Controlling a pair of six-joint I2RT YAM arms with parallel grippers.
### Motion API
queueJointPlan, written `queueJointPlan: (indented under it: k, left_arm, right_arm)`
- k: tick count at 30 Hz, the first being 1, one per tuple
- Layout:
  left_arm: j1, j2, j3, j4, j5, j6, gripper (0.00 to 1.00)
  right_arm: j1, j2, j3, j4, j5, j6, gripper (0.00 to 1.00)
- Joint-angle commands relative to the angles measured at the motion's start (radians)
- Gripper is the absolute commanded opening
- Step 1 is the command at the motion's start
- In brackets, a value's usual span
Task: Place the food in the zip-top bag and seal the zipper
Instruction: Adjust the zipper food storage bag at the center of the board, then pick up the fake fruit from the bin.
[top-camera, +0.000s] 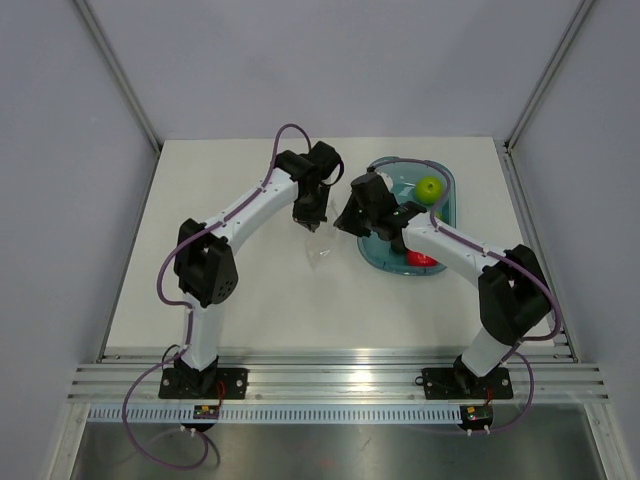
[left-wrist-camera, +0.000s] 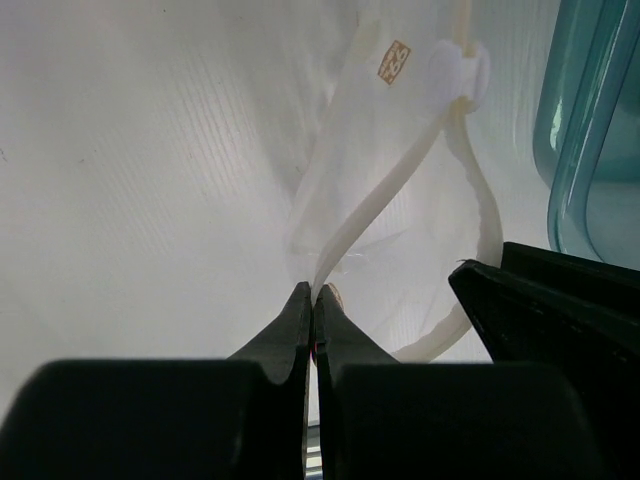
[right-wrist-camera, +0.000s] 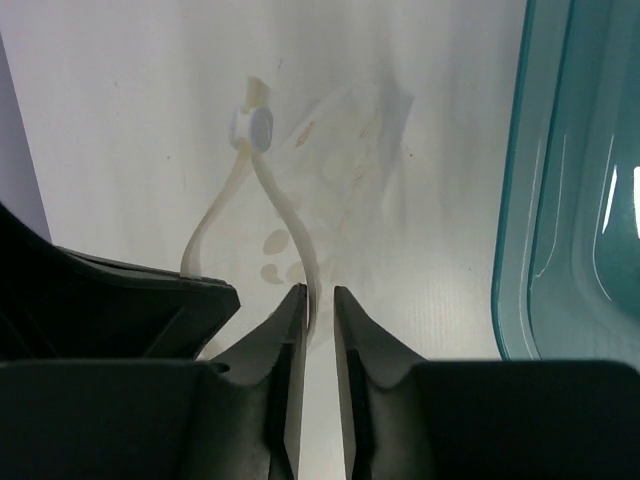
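left jaws clamp the rim of the zip-top bag (left-wrist-camera: 385, 140); right jaws, narrow but unclamped, could let its other lip slip.

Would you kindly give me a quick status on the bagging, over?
Left gripper shut on zipper; right gripper slightly open around it. Zip-top bag mouth parted, food in the tray. Teal tray alongside, not touching.

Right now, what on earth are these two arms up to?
A robot is working on a small clear zip-top bag beside a teal tray. The left gripper is shut on one side of the bag's mouth; the right gripper has the other side between slightly parted jaws. The mouth gapes and the bag looks empty. A green apple and a red item sit in the tray.
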Motion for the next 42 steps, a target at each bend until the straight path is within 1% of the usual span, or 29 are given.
queueJointPlan:
  k: [1, 2, 5, 8, 9, 11, 12, 15, 18, 21, 27, 28, 29, 32, 33, 35, 36, 38, 39, 42]
  left_arm:
    - [0.001, -0.053, 0.061, -0.003, -0.01, -0.006, 0.0]
    - [0.001, -0.053, 0.073, -0.004, -0.004, -0.005, 0.0]
    - [0.001, -0.05, 0.082, -0.006, 0.01, -0.005, 0.0]
    - [-0.002, -0.04, 0.088, 0.006, 0.043, -0.012, 0.0]
    - [-0.003, -0.035, 0.104, 0.009, 0.069, -0.017, 0.0]
    - [-0.009, -0.024, 0.114, 0.017, 0.077, -0.025, 0.0]
    - [-0.012, -0.027, 0.113, 0.041, 0.123, -0.034, 0.0]
    - [-0.02, -0.038, 0.082, 0.103, 0.168, -0.054, 0.0]
    - [-0.034, -0.052, 0.047, 0.159, 0.2, -0.063, 0.0]
    - [-0.058, -0.058, 0.022, 0.193, 0.198, -0.066, 0.0]
    - [-0.069, -0.047, 0.029, 0.192, 0.171, -0.068, 0.0]
    - [-0.069, -0.049, 0.029, 0.19, 0.168, -0.066, 0.0]
    - [-0.069, -0.05, 0.029, 0.19, 0.166, -0.065, 0.0]
    - [-0.074, -0.04, 0.042, 0.174, 0.131, -0.057, 0.0]
    - [-0.075, -0.032, 0.059, 0.149, 0.11, -0.049, 0.0]
    - [-0.075, -0.015, 0.067, 0.128, 0.088, -0.04, 0.0]
    - [-0.075, -0.012, 0.07, 0.123, 0.088, -0.039, 0.0]
    - [-0.077, -0.003, 0.064, 0.118, 0.088, -0.035, 0.0]
    - [-0.077, 0.002, 0.067, 0.112, 0.059, -0.035, 0.0]
    - [-0.083, 0.019, 0.071, 0.105, 0.051, -0.032, 0.0]
  right_arm:
    - [-0.004, -0.023, 0.017, -0.049, 0.056, 0.002, 0.22]
    - [-0.005, -0.023, 0.015, -0.052, 0.059, 0.001, 0.16]
    - [-0.005, -0.02, 0.008, -0.066, 0.075, -0.001, 0.06]
    - [-0.017, -0.035, -0.017, -0.07, 0.101, -0.014, 0.0]
    - [-0.03, -0.042, -0.029, -0.066, 0.101, -0.021, 0.0]
    - [-0.063, -0.061, -0.069, -0.031, 0.081, -0.047, 0.0]
    - [-0.076, -0.066, -0.081, -0.003, 0.069, -0.065, 0.0]
    - [-0.116, -0.077, -0.115, 0.034, 0.036, -0.116, 0.0]
    - [-0.126, -0.075, -0.126, 0.039, 0.022, -0.143, 0.0]
    - [-0.126, -0.077, -0.134, 0.061, 0.007, -0.142, 0.0]
    - [-0.126, -0.091, -0.146, 0.063, 0.021, -0.113, 0.0]
    - [-0.126, -0.091, -0.14, 0.054, 0.035, -0.11, 0.01]
    - [-0.126, -0.097, -0.14, 0.046, 0.038, -0.108, 0.04]
    - [-0.126, -0.106, -0.138, 0.026, 0.048, -0.099, 0.1]
    - [-0.126, -0.109, -0.135, 0.011, 0.053, -0.096, 0.14]
    - [-0.126, -0.121, -0.138, 0.002, 0.059, -0.094, 0.19]
    - [-0.126, -0.124, -0.141, 0.002, 0.061, -0.094, 0.25]
    - [-0.125, -0.138, -0.149, 0.003, 0.055, -0.093, 0.29]
    - [-0.126, -0.143, -0.152, 0.009, 0.052, -0.093, 0.3]
    - [-0.125, -0.157, -0.158, 0.02, 0.032, -0.091, 0.31]
